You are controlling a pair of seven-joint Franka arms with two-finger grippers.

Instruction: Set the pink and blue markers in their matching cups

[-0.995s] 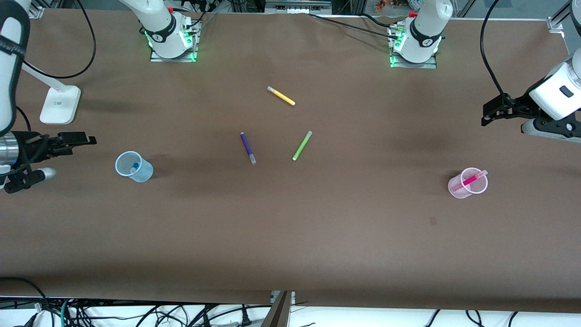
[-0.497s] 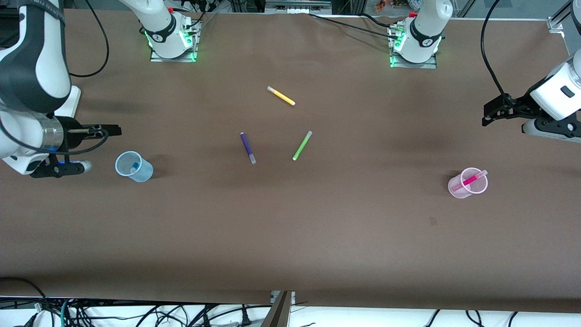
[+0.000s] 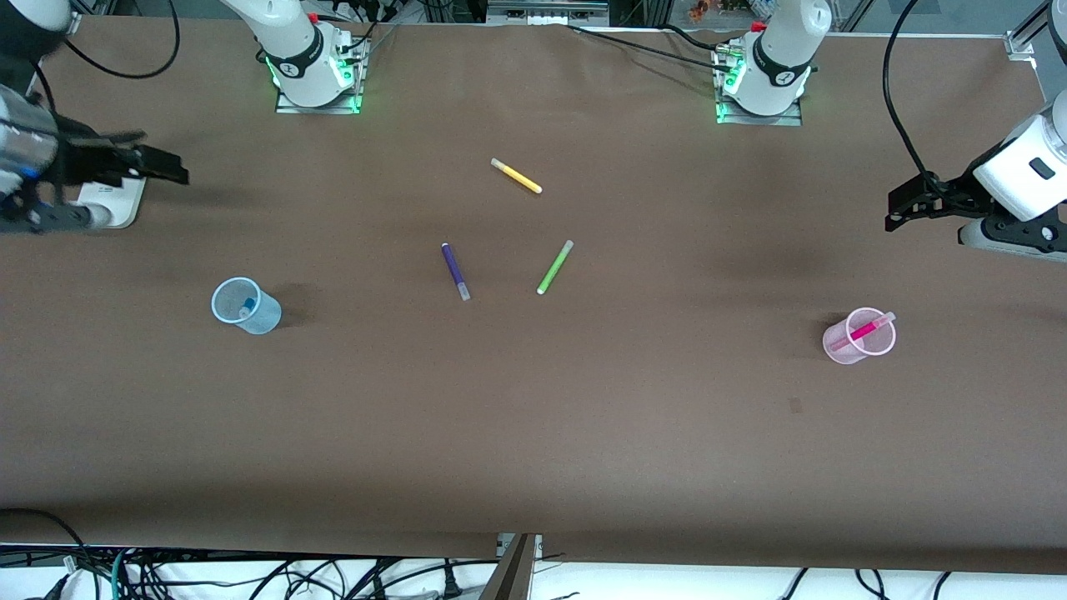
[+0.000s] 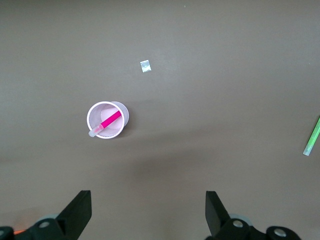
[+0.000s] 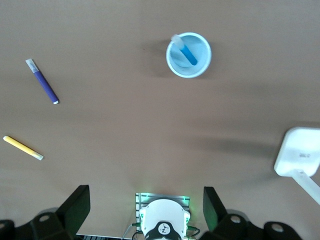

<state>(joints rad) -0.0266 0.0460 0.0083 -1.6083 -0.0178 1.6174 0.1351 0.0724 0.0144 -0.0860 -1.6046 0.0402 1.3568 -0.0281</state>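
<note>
The pale blue cup (image 3: pixel 265 317) stands toward the right arm's end of the table with the blue marker (image 3: pixel 247 307) inside it. Both also show in the right wrist view: the cup (image 5: pixel 204 57) and the marker (image 5: pixel 187 52). The pale pink cup (image 3: pixel 836 345) stands toward the left arm's end and holds the pink marker (image 3: pixel 865 328), which leans over the rim. They show in the left wrist view too: the cup (image 4: pixel 123 116) and the marker (image 4: pixel 111 119). My right gripper (image 3: pixel 171 169) is open and empty, over the table beside a white stand. My left gripper (image 3: pixel 899 210) is open and empty and waits high over its end of the table.
A dark purple pen (image 3: pixel 455 271), a green pen (image 3: pixel 554 267) and a yellow pen (image 3: pixel 516 176) lie loose mid-table. A white stand base (image 3: pixel 125 200) sits at the right arm's end. The arm bases (image 3: pixel 313 71) (image 3: pixel 763 79) stand along the table's edge farthest from the front camera.
My right gripper has swung from beside the blue cup to over the white stand base, away from the cup. The left arm, the cups and the pens have not moved.
</note>
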